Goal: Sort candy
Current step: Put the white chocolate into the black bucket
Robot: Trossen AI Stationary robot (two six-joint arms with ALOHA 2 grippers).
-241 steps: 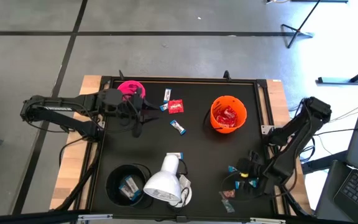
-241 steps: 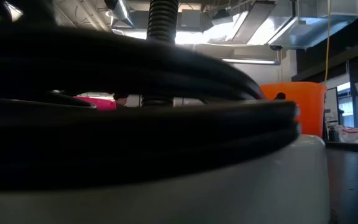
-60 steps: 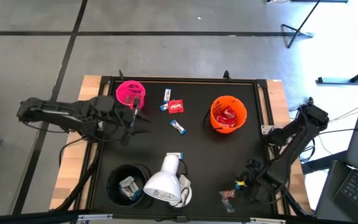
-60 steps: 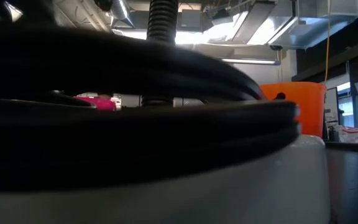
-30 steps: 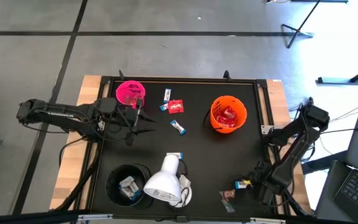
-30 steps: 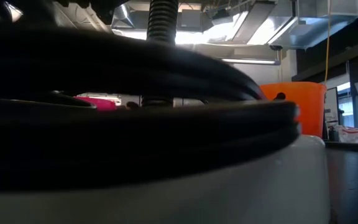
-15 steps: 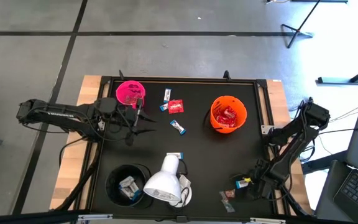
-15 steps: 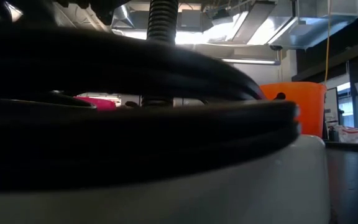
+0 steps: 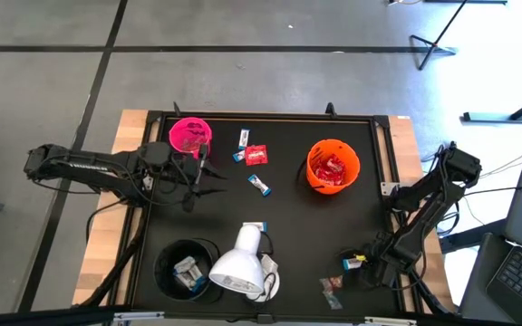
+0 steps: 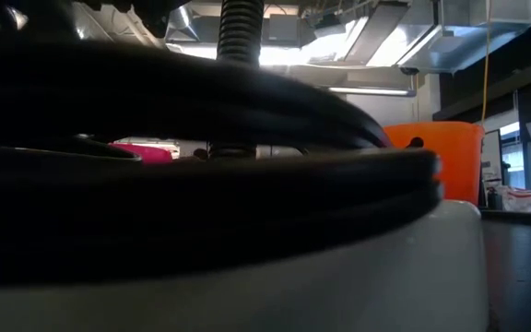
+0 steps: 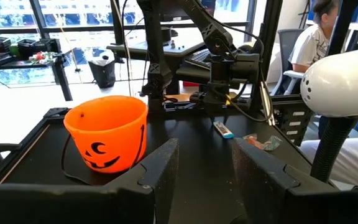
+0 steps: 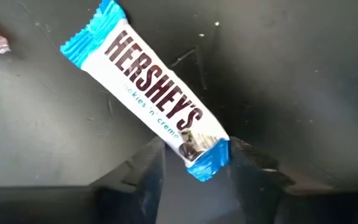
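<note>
The right gripper [image 9: 367,264] is low over the near right corner of the black table [image 9: 297,226], its two fingers open on either side of one end of a slim candy bar [image 12: 149,89]. The bar's wrapper is white with crimped bright blue ends and dark brown block letters reading HERSHEY'S, with smaller blue script under them; it lies slantwise, its far end free over the table and the near blue end between the open fingers [image 12: 135,174]. In the high view the bar [image 9: 352,263] shows as a small white-and-blue piece at the gripper's tip, with a small reddish sweet [image 9: 332,284] just beside it, nearer the table's edge. More candy lies at the far middle: a red packet [image 9: 256,155] and white-and-blue bars [image 9: 244,138] beside it, another bar [image 9: 260,185] nearer the centre. The left gripper [image 9: 208,178] hangs near the pink cup [image 9: 189,135], its fingers [image 11: 160,162] spread apart with nothing between them.
</note>
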